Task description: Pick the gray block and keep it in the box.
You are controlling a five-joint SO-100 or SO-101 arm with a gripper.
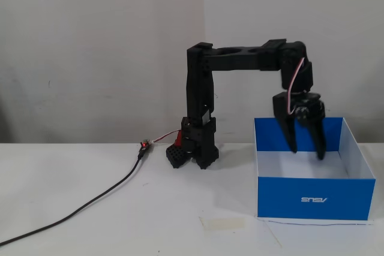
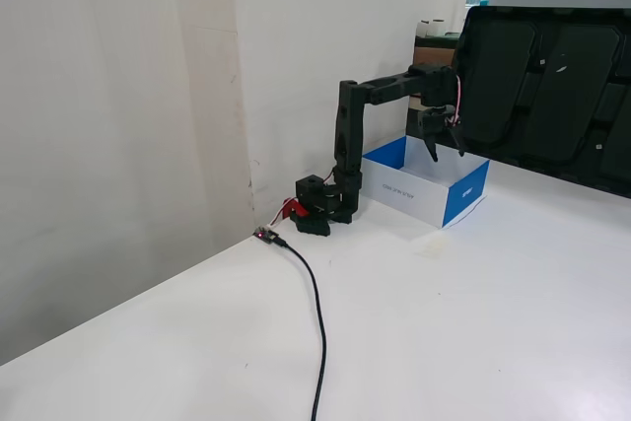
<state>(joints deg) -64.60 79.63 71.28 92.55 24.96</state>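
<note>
Fixed views both put your white table (image 1: 120,208) nearest the lens, with a black cable (image 1: 90,199) running across it from the lower left up to a small connector board (image 1: 144,145) with red and white leads. Just past that stands your arm's black base (image 1: 195,148), the upright link rising from it and the forearm reaching level toward the right of the frame.

Next comes the box (image 1: 312,199), bright blue on its front and back walls with a small white logo on its front wall and white on its sides and floor, sitting on the table to the right of the base; in a fixed view from the side (image 2: 463,196) it lies beyond the base, close to the wall.

Your gripper (image 1: 307,151) points straight down into the box opening, its two dark fingers spread well apart with white box floor showing between them, and nothing is caught between the tips.

You cannot see the gray block in either picture; the front wall hides most of the box floor, so whether it lies inside cannot be told.
</note>
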